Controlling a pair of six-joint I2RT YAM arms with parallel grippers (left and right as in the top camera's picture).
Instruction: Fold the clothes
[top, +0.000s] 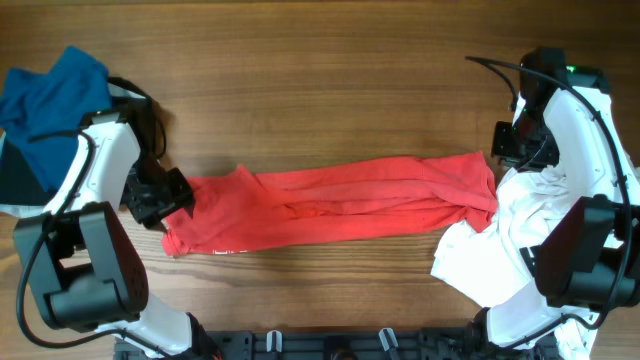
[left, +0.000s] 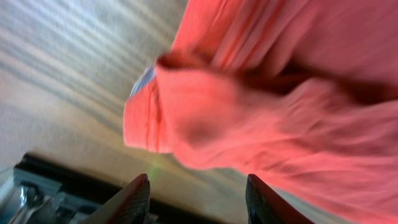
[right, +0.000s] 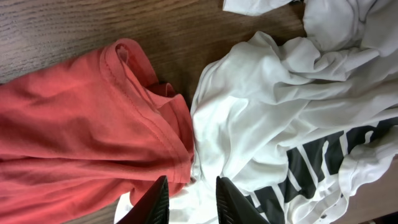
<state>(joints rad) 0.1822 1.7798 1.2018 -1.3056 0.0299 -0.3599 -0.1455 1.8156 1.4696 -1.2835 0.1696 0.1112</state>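
Red T-shirt (top: 340, 205) lies stretched in a long, rumpled band across the middle of the wooden table (top: 330, 80), between my two arms. My left gripper (left: 198, 199) is at its left end, jaws parted with nothing between them. My right gripper (right: 189, 200) hovers with jaws a little apart, gripping nothing I can see, where the red meets a heaped white T-shirt (right: 298, 93) with black lettering. A blue cloth (top: 55, 95) sits far left.
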